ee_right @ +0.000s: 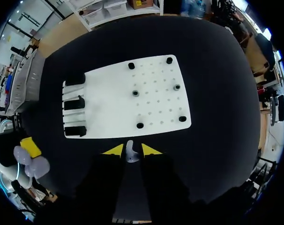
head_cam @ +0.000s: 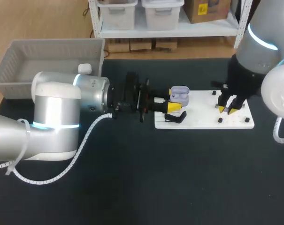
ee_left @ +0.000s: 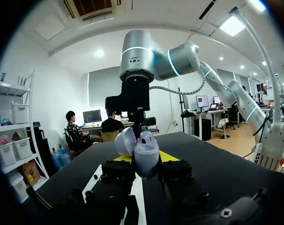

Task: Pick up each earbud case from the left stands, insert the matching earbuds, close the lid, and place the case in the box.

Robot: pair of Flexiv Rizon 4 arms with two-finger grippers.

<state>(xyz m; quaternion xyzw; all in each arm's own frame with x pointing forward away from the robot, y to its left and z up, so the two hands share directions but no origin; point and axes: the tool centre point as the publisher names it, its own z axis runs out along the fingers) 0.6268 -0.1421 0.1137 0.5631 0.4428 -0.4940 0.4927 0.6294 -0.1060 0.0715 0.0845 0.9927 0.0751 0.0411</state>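
A pale lilac earbud case [head_cam: 179, 93], lid open, sits clamped between the left fingers [head_cam: 173, 107]; right fingers [ee_right: 114, 150] pinch a white earbud [ee_right: 131, 153].

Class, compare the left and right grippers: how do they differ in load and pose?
The left gripper grips an open lilac case; the right gripper grips a small white earbud. The left gripper lies level at the board's left end; the right gripper points down over its right end. Both have yellow tips.
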